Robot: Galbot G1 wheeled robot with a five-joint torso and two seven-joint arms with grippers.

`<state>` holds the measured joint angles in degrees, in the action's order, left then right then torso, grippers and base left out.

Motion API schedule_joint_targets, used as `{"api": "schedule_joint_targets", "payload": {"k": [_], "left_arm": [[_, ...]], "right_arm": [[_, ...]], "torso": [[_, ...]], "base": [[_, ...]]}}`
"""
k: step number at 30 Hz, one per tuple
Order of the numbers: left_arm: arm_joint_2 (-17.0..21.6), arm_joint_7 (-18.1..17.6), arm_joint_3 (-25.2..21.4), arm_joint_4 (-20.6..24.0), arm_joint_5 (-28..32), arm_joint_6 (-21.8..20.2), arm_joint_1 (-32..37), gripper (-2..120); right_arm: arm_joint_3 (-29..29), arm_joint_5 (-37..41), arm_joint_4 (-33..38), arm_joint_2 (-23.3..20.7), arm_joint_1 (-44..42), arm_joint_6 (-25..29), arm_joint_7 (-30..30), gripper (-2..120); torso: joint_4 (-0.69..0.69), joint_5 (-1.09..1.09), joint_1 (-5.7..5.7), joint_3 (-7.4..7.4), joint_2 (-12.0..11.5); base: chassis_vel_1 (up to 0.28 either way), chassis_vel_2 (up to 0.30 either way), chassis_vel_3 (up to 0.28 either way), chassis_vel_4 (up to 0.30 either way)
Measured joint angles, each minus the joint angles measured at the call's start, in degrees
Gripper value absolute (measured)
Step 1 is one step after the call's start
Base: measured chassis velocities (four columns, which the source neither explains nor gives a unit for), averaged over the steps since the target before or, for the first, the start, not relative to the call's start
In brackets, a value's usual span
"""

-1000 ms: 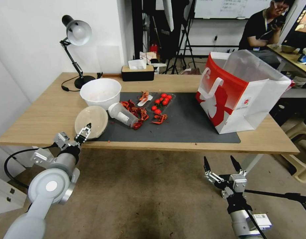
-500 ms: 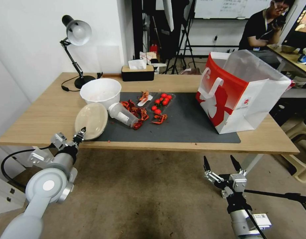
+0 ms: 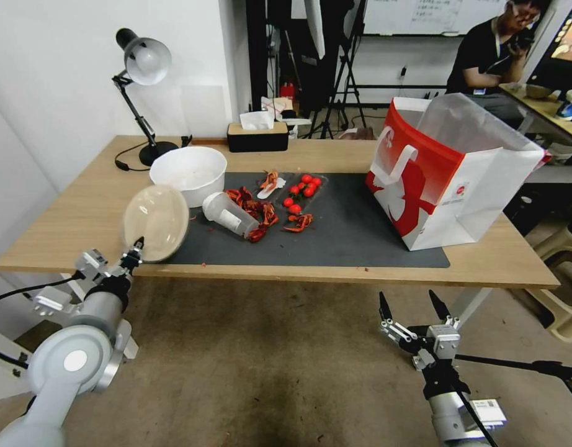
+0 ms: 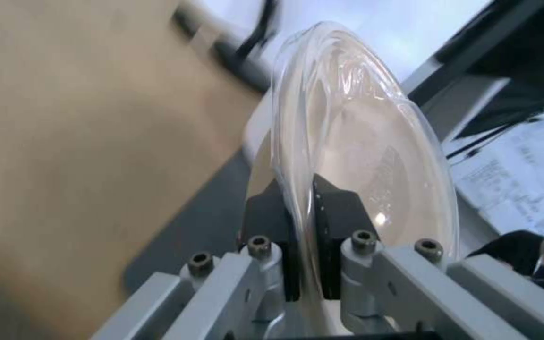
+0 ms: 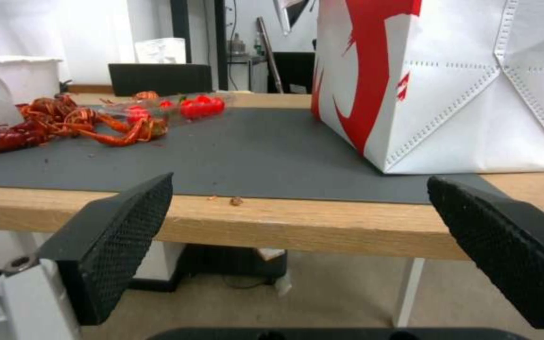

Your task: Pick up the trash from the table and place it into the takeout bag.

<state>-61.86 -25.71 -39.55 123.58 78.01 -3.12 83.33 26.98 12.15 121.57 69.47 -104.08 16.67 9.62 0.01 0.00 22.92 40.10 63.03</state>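
Trash on the table (image 3: 81,217) is mostly untouched, but the round beige bowl with clear plastic over it is up off the wood, pinched at its lower rim by the left gripper (image 3: 136,247) near the front left corner. That hold looks risky to me: the bowl is thin and slick, gripped only at the edge and standing nearly on edge, so a quick swing toward the takeout bag (image 3: 450,171) on the far right could let it twist or slip out. It also hangs close to the white bowl (image 3: 188,174), though whether they touch I can't quite tell. The black pads (image 4: 341,212) are closed narrow, one on each face of the bowl. The right gripper (image 3: 414,311) waits in front of the table edge, jaws spread wide, holding nothing.
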Motion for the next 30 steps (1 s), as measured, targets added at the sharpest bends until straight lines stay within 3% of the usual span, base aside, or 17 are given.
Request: {"api": "schedule_joint_targets", "payload": {"k": [1,3,5,6,9,11,13,21,26,30], "left_arm": [[0.0,0.0,0.0,0.0,0.0,0.0,0.0,4],[1.61,8.1,0.64,0.63,-8.68,5.07,-0.25,4],[2.03,9.54,0.92,0.77,-9.74,5.75,-0.48,4],[3.52,14.43,2.47,1.25,-12.79,7.83,-1.6,4],[4.56,17.25,3.83,1.39,-14.44,8.73,-2.58,4],[6.59,22.56,7.42,1.28,-17.93,9.81,-5.44,4],[7.9,25.51,10.59,0.17,-19.83,10.56,-8.09,4],[11.29,32.32,16.59,-4.93,-21.5,13.05,-15.7,4],[13.41,34.21,19.42,-7.53,-20.1,13.52,-21.31,4],[15.13,35.06,24.51,-10.31,-18.93,13.61,-29.05,4]], "right_arm": [[0.0,0.0,0.0,0.0,0.0,0.0,0.0,100],[-0.04,0.16,0.04,-0.14,0.03,0.05,-0.04,100],[-0.04,0.18,0.05,-0.16,0.03,0.06,-0.05,100],[-0.12,0.2,0.09,-0.17,0.04,0.09,-0.07,100],[-0.2,0.21,0.12,-0.16,0.05,0.1,-0.09,100],[-0.29,0.19,0.22,-0.14,0.1,0.11,-0.12,100],[-0.3,0.09,0.26,-0.05,0.09,0.12,-0.12,100],[0.02,-0.44,0.4,0.32,-0.57,0.32,-0.09,100],[0.23,-0.83,0.57,0.62,-0.8,0.31,0.0,100],[0.38,-1.44,0.92,1.12,-1.17,0.16,0.04,100]], "torso": [[0.0,0.0,0.0,0.0,0.0],[0.01,-0.01,0.0,0.0,0.0],[0.0,0.0,0.0,0.0,0.0],[-0.01,0.01,0.0,0.0,0.01],[-0.01,0.0,0.0,0.0,0.01],[-0.01,0.0,0.0,0.01,0.01],[-0.01,0.0,0.0,0.01,0.01],[0.0,0.0,0.0,0.01,0.0],[0.0,-0.01,0.01,0.01,0.0],[0.0,0.0,0.01,0.01,0.0]], "base": [[0.0,0.0,0.0,0.0],[0.0,0.0,0.0,0.0],[0.0,0.0,0.0,0.0],[0.0,0.0,0.0,0.0],[0.0,0.0,0.0,0.0],[0.0,0.0,0.0,0.0],[0.0,0.0,0.0,0.0],[0.0,0.0,0.0,0.0],[0.0,0.0,0.0,0.0],[0.0,0.0,0.0,0.0]]}}
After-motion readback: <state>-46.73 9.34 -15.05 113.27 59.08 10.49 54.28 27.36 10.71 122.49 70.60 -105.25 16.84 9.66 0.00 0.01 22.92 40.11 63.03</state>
